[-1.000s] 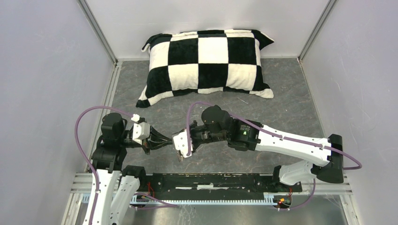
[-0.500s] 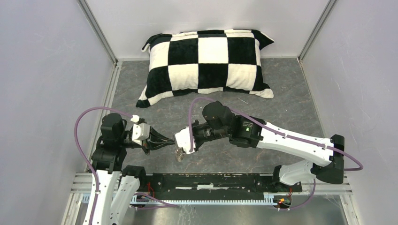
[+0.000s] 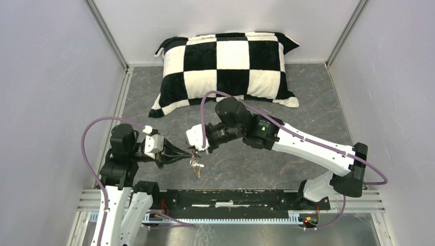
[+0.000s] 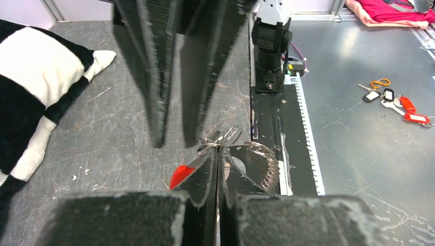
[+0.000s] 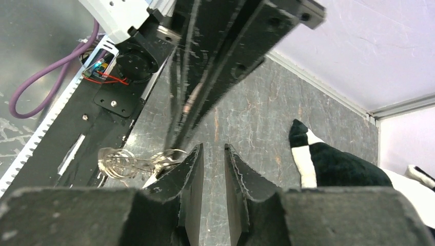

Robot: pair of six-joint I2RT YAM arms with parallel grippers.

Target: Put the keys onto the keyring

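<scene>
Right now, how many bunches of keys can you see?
2. The hanging keys dangle from the keyring clamped in the left gripper, between the arms. A loose bunch with red tags lies on the metal sheet at the front. More may be hidden.

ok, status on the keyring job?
Left fingers shut on the keyring. Right fingers parted, empty, right beside it. Keys not clearly made out. Pillow at the back, out of the way.

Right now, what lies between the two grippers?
The keyring, pinched in the shut left gripper; the open right gripper sits beside it. Both wrist views show it.
</scene>
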